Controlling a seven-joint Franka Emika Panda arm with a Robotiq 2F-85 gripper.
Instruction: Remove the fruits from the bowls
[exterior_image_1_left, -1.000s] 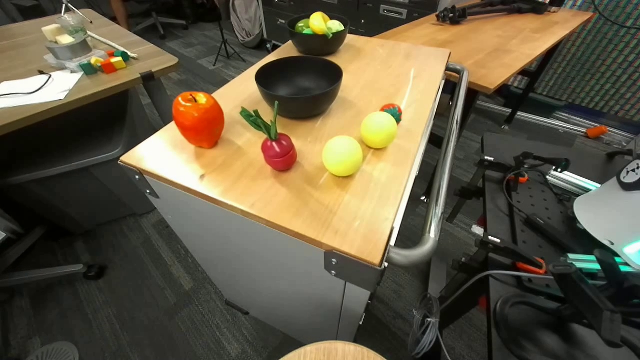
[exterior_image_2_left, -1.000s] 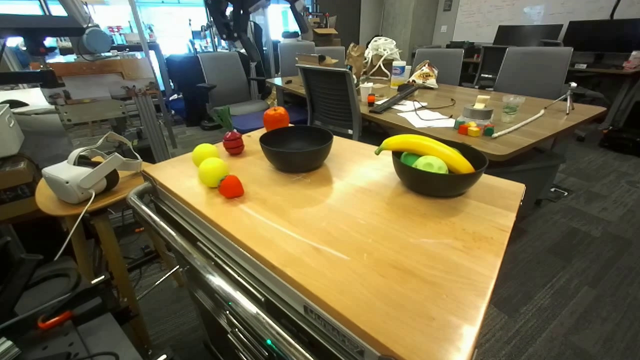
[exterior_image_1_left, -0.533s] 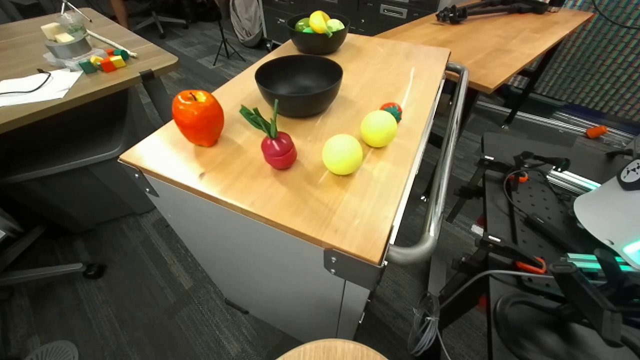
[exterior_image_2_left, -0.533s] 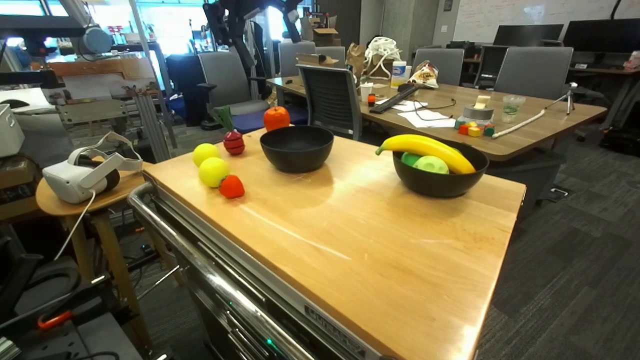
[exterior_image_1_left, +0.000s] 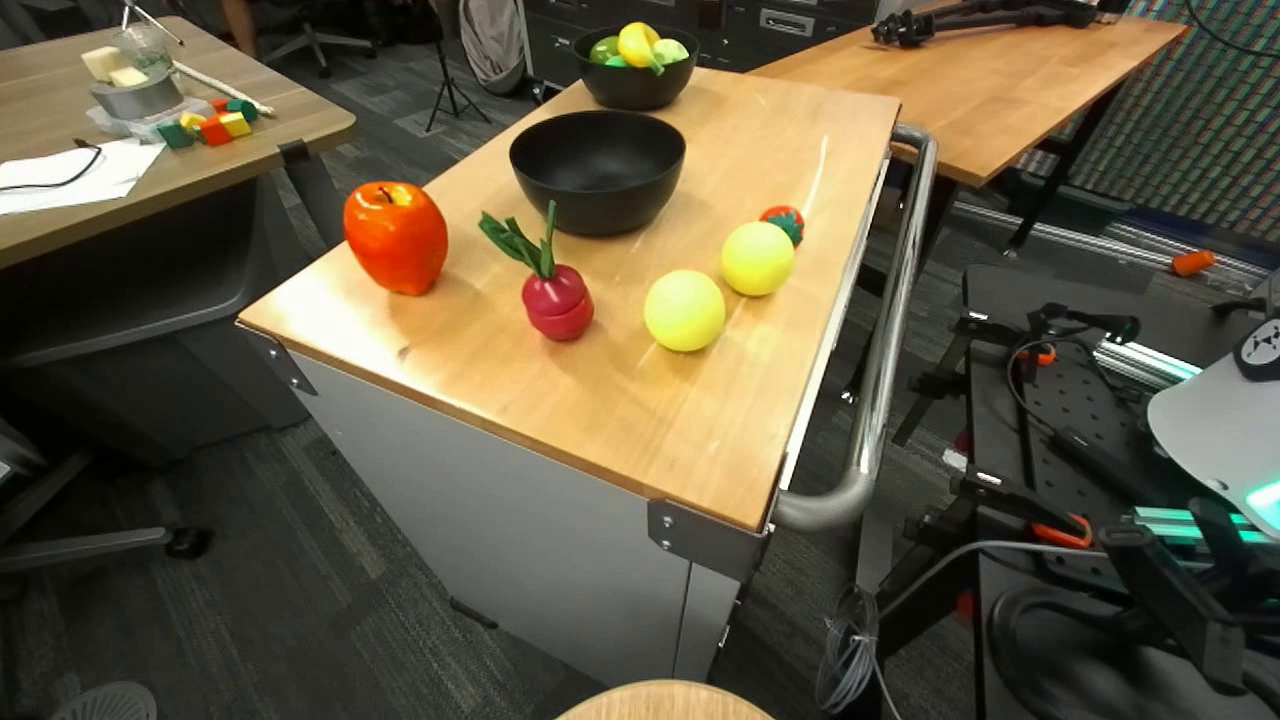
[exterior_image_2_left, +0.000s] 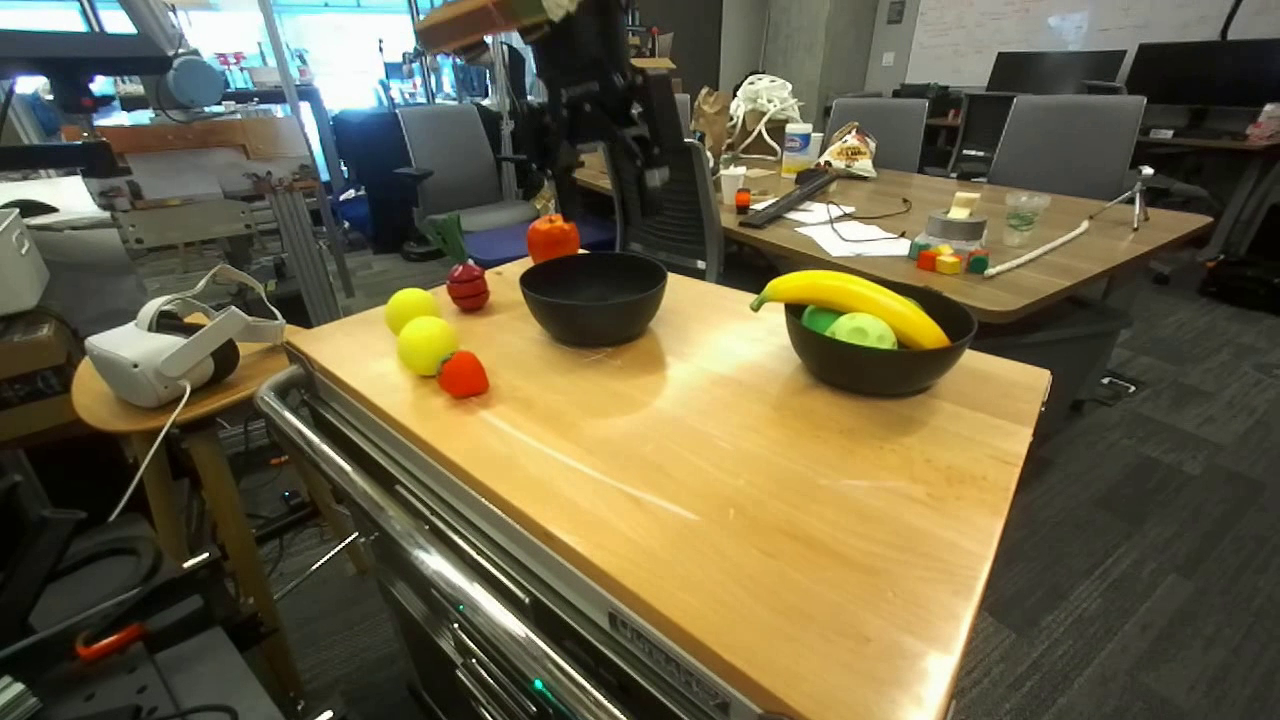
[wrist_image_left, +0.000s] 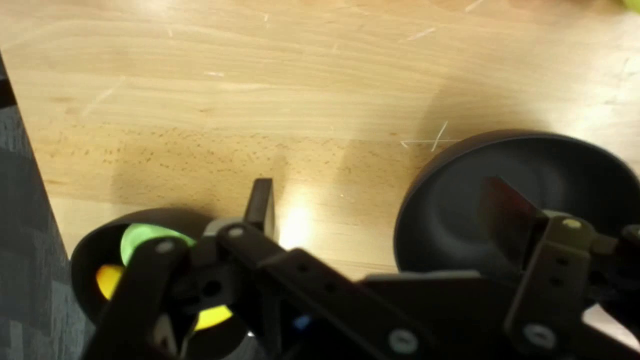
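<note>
Fruits (exterior_image_1_left: 640, 48) are prob. light, stiff plastic, a bit slick, not fragile; for the banana (exterior_image_2_left: 850, 297), best pinch mid-curve, across its width. It's bright yellow, smooth, w/ greenish stem poking past the rim of the loaded black bowl (exterior_image_2_left: 880, 372); pale-green piece (exterior_image_2_left: 862, 331) & darker green one (exterior_image_2_left: 820, 317) sit in there too. Yellow balls (exterior_image_2_left: 427, 346) etc. are out on tabletop (exterior_image_2_left: 750, 500). Gripper (wrist_image_left: 382, 205) stands spread wide, nothing held.

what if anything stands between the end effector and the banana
Nothing visible. The end effector hangs open above the tabletop, and the banana lies uppermost in its bowl, one end jutting out. In the wrist view the end effector hides part of the banana, but only from that camera.
</note>
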